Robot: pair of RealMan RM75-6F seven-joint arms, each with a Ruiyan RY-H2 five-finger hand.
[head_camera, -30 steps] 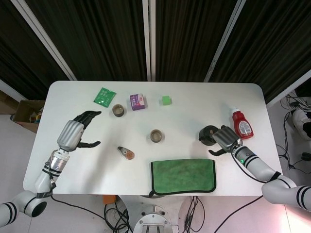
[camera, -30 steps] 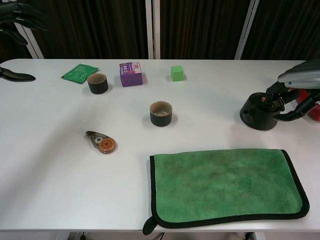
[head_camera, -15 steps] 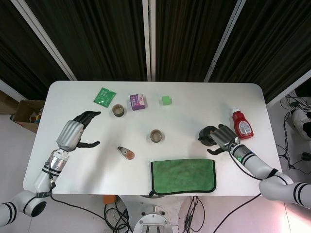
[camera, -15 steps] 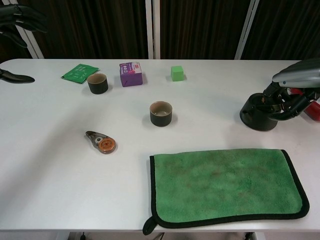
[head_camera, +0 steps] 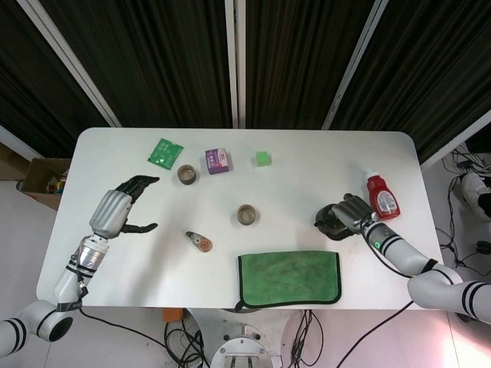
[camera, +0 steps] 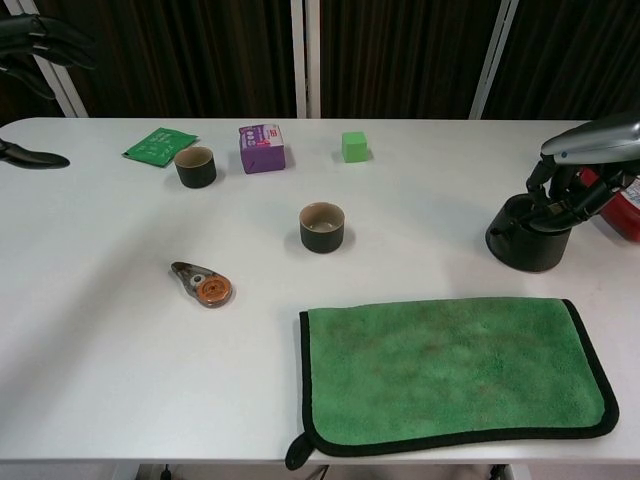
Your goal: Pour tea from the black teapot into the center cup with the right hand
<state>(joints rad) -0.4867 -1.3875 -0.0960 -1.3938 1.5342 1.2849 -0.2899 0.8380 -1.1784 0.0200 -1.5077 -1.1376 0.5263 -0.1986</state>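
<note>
The black teapot (head_camera: pixel 328 221) (camera: pixel 524 238) stands on the white table at the right. My right hand (head_camera: pixel 352 211) (camera: pixel 581 166) comes in from its right, and the fingers (camera: pixel 551 194) curl down over its top and handle, gripping it. The centre cup (head_camera: pixel 246 215) (camera: pixel 322 226), dark with a pale inside, sits upright mid-table, well to the left of the teapot. My left hand (head_camera: pixel 119 211) (camera: pixel 33 38) hovers at the far left with fingers spread and holds nothing.
A red sauce bottle (head_camera: pixel 381 195) (camera: pixel 624 206) lies just beyond my right hand. A green cloth (head_camera: pixel 289 277) (camera: pixel 450 370) covers the near table. A second cup (head_camera: pixel 186 174), purple box (head_camera: pixel 217 161), green cube (head_camera: pixel 263 159), green packet (head_camera: pixel 165 151) and small dispenser (head_camera: pixel 199 241) lie further left.
My right hand has closed its fingers over the teapot, with the thumb no longer stretched out. The teapot has shifted slightly to the right. The left hand has not moved.
</note>
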